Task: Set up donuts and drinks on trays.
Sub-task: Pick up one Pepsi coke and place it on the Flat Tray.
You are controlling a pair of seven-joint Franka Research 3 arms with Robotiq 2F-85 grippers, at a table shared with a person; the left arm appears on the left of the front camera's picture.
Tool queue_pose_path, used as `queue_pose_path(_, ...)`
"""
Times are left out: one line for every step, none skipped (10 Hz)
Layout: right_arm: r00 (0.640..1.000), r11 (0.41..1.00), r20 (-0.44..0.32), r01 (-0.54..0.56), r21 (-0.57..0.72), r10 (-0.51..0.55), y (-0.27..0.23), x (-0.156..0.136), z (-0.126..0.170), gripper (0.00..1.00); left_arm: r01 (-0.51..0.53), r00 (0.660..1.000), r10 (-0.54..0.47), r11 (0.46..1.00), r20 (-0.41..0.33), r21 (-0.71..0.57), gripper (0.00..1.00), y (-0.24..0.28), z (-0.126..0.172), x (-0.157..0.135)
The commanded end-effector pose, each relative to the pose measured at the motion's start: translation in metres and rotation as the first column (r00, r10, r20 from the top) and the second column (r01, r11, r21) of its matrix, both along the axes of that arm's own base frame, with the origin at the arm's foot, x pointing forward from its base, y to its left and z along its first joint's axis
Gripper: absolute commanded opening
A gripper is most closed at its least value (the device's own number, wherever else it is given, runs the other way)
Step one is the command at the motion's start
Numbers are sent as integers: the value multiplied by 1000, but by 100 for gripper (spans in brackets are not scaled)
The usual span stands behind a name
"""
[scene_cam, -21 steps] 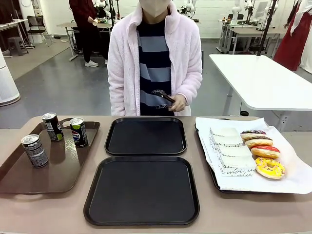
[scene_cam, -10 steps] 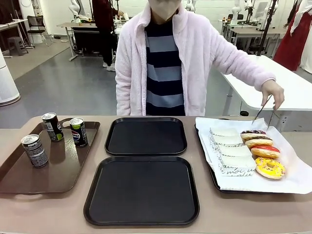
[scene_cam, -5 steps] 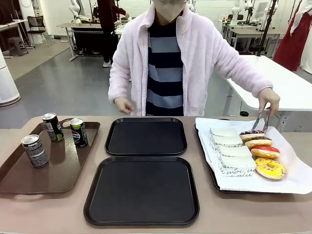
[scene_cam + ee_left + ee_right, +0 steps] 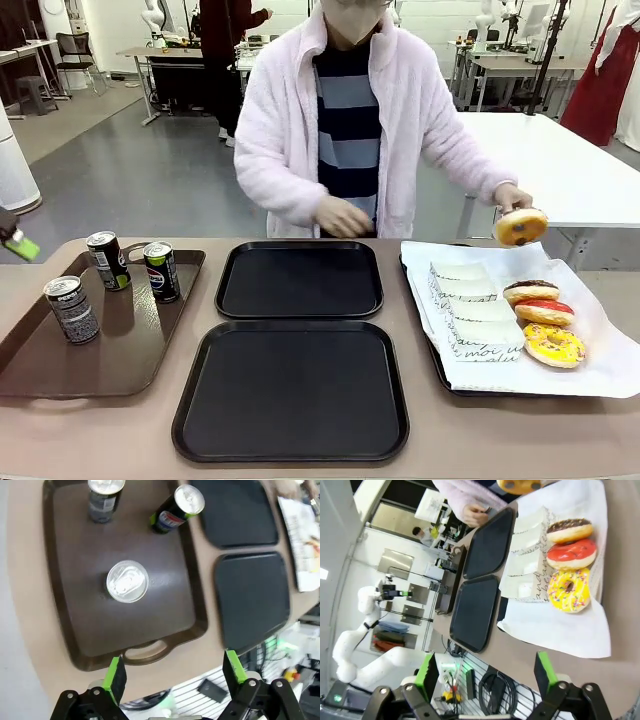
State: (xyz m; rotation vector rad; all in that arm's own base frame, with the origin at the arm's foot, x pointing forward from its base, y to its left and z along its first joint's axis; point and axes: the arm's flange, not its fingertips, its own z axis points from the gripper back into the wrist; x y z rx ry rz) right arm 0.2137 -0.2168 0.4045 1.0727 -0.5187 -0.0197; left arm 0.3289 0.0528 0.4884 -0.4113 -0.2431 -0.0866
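Observation:
The person's hand holds a glazed donut [image 4: 520, 227] in the air above the paper-lined tray [image 4: 432, 352]. On the paper lie a chocolate donut [image 4: 530, 291], a red one [image 4: 545, 311] and a yellow sprinkled one [image 4: 553, 344]. Two black trays, far [image 4: 300, 279] and near [image 4: 292, 390], lie bare in the middle. Three drinks [image 4: 72, 308] [image 4: 106, 260] [image 4: 161, 271] stand on the brown tray [image 4: 130, 350]. My left gripper [image 4: 175, 672] hovers open high over that tray, above a can [image 4: 127, 581]. My right gripper [image 4: 485, 672] hangs open, above and to the side of the donuts [image 4: 571, 554].
White paper sleeves [image 4: 470, 310] lie beside the donuts on the lined tray. The person stands at the far edge, the other hand [image 4: 340, 217] over the far black tray. A green pad [image 4: 22, 247] of my left arm's gripper shows at the picture's left edge.
The person reached to the donut row and lifted the farthest donut off the paper. The other hand came forward. A green pad of my left gripper entered at the left edge.

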Motion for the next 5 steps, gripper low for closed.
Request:
queue_pose_path(1000,1000,13,-2,8,2,2,-1,-1,100,18,998,-11,992,-57,121,100,-22,-6,-2)
queue_pose_path(1000,1000,13,-2,8,2,2,-1,-1,100,5,999,1,989,-38,151,100,-25,-9,-2)
queue_pose_path(1000,1000,13,-2,8,2,2,-1,-1,100,0,1000,2,990,-16,139,100,-21,-10,1)
queue_pose_path(1000,1000,13,-2,8,2,2,-1,-1,100,25,999,-20,992,-38,121,100,-22,-5,1)
queue_pose_path(1000,1000,13,-2,8,2,2,-1,-1,100,25,999,-20,992,-38,121,100,-22,-5,1)
